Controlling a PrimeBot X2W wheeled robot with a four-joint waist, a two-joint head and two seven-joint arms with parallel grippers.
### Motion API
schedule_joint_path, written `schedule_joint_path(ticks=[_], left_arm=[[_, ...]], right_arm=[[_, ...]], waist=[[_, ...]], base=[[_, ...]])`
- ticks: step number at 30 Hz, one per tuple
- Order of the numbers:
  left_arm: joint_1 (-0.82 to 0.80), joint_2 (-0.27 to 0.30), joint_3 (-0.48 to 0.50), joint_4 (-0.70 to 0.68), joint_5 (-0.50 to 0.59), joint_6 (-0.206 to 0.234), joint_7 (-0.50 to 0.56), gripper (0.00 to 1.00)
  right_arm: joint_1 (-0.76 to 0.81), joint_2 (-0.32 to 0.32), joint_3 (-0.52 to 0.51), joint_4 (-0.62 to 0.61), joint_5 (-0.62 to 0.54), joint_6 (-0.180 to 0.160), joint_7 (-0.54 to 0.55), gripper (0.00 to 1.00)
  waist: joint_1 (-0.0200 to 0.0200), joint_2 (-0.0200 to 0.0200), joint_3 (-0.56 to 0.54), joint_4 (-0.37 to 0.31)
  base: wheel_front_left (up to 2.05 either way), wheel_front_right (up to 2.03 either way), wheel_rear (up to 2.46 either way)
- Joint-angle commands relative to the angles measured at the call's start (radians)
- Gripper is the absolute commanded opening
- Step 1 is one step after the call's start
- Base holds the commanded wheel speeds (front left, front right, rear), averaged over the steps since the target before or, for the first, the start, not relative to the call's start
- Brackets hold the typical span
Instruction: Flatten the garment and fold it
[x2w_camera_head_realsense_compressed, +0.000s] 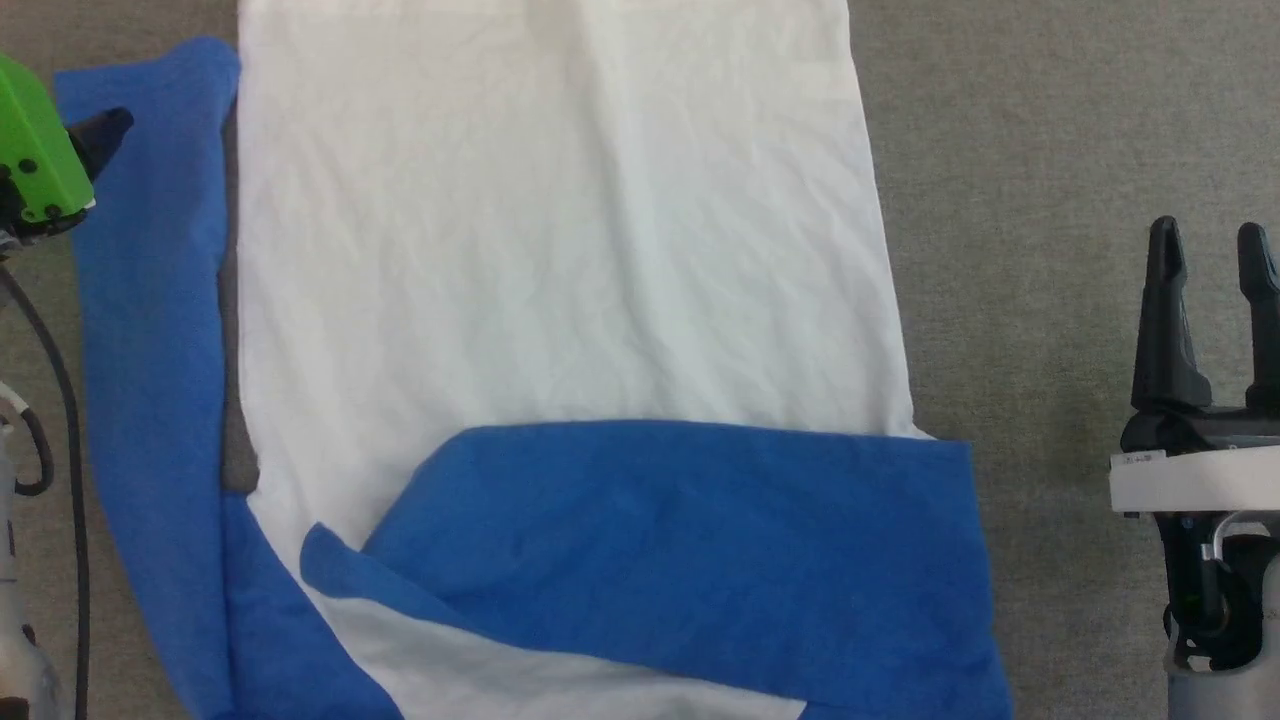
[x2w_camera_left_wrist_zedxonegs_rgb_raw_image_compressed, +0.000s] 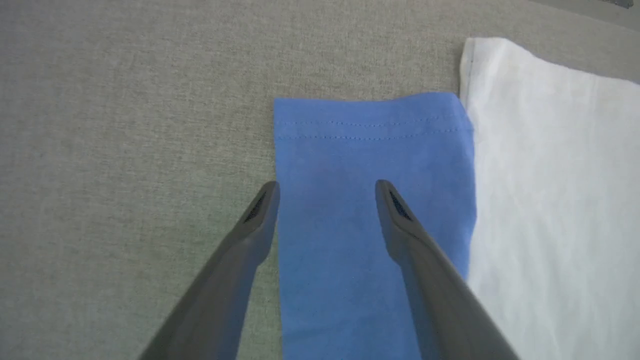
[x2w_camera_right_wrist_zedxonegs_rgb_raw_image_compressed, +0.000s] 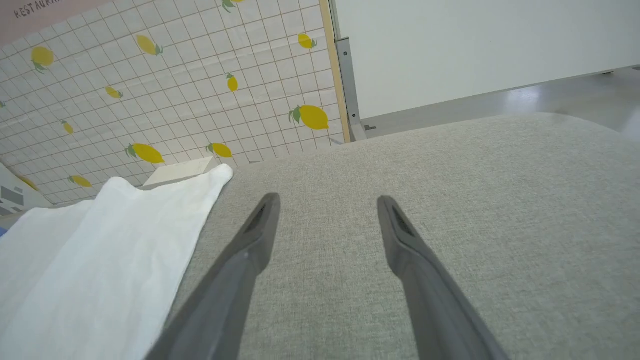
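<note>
Across the middle of the head view the shirt (x2w_camera_head_realsense_compressed: 560, 250) lies spread on a grey surface (x2w_camera_head_realsense_compressed: 1050, 150), its white body running up the frame and fairly flat, with only fine creases. One blue sleeve (x2w_camera_head_realsense_compressed: 700, 530) is already folded across the lower part of the body. The other sleeve (x2w_camera_head_realsense_compressed: 150, 380) stretches straight up the left side of the frame, just beside the body's edge. The fabric looks thin, light and limp, so it should drape and sag from any pinch point, drag on the grey cloth under it, and wrinkle if pulled unevenly. It is not fragile, but it is likely to bunch. A good hold for the next fold would seem to be the outstretched sleeve near its stitched cuff (x2w_camera_left_wrist_zedxonegs_rgb_raw_image_compressed: 370, 125), pinching both layers at the edge, so the sleeve can be carried over the body the way the first one lies. The left gripper (x2w_camera_left_wrist_zedxonegs_rgb_raw_image_compressed: 327, 186) is at the upper left of the head view, right over that sleeve. In its wrist view its fingers are spread wide just short of the cuff, one at the sleeve's outer edge and one above the blue cloth, with nothing between them yet; whether the tips touch the fabric I cannot tell. The right gripper (x2w_camera_head_realsense_compressed: 1207, 230) sits at the right edge of the head view, fingers also spread and empty, over bare grey surface and well apart from the shirt. In its wrist view a white hem corner (x2w_camera_right_wrist_zedxonegs_rgb_raw_image_compressed: 215, 175) lies off to the left.
</note>
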Motion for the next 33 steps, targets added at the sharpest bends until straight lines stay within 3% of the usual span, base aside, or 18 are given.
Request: schedule_joint_path(ticks=[1, 6, 9, 10, 11, 15, 20, 23, 27, 33], left_arm=[[0.02, 0.009, -0.005, -0.006, 0.004, 0.014, 0.008, 1.0], [0.075, 0.05, -0.028, -0.018, 0.054, 0.039, 0.027, 1.0], [0.117, 0.041, -0.018, -0.007, 0.043, 0.067, 0.045, 1.0], [0.124, 0.034, -0.01, -0.011, 0.029, 0.066, 0.039, 0.25], [0.127, 0.026, -0.003, -0.014, 0.018, 0.064, 0.027, 0.0], [0.128, 0.004, 0.035, -0.018, -0.016, 0.067, -0.048, 0.0], [0.102, -0.029, 0.166, -0.019, -0.104, 0.08, -0.243, 0.0], [0.117, -0.02, 0.25, -0.011, -0.141, 0.074, -0.36, 0.0], [0.212, 0.014, 0.346, -0.007, -0.153, 0.063, -0.493, 0.0], [0.421, -0.01, 0.471, -0.033, -0.188, 0.042, -0.626, 0.0]], right_arm=[[-0.013, 0.001, -0.001, -0.007, 0.006, -0.001, -0.009, 1.0], [-0.023, 0.001, 0.0, -0.014, 0.014, -0.001, -0.014, 1.0], [-0.026, 0.001, -0.004, -0.021, 0.018, -0.001, -0.012, 1.0], [-0.026, 0.001, -0.007, -0.022, 0.018, -0.001, -0.012, 1.0], [-0.026, 0.001, -0.01, -0.023, 0.017, -0.001, -0.012, 1.0], [-0.023, 0.001, -0.018, -0.019, 0.013, -0.001, -0.009, 1.0], [-0.025, 0.001, -0.02, 0.009, 0.017, -0.001, -0.014, 1.0], [-0.016, 0.001, -0.023, 0.03, 0.021, -0.001, -0.02, 1.0], [0.007, 0.001, -0.029, 0.058, 0.018, -0.001, -0.022, 1.0], [0.071, 0.001, -0.066, 0.067, 0.019, -0.001, -0.003, 1.0]], waist=[[-0.0002, 0.0, 0.058, -0.027], [-0.0002, 0.0, 0.071, -0.029], [-0.0002, 0.0, 0.074, -0.023], [-0.0002, 0.0, 0.074, -0.02], [-0.0002, 0.0, 0.073, -0.016], [-0.0002, 0.0, 0.06, -0.006], [-0.0002, 0.0, 0.007, 0.004], [-0.0002, 0.0, -0.049, 0.009], [-0.0002, 0.0, -0.136, 0.018], [-0.0002, 0.0, -0.255, 0.065]], base=[[0.0, 0.0, 0.0], [0.0, 0.0, 0.0], [0.0, 0.0, 0.0], [0.0, 0.0, 0.0], [0.0, 0.0, 0.0], [0.0, 0.0, 0.0], [0.0, 0.0, 0.0], [0.0, 0.0, 0.0], [0.0, 0.0, 0.0], [0.0, 0.0, 0.0]])
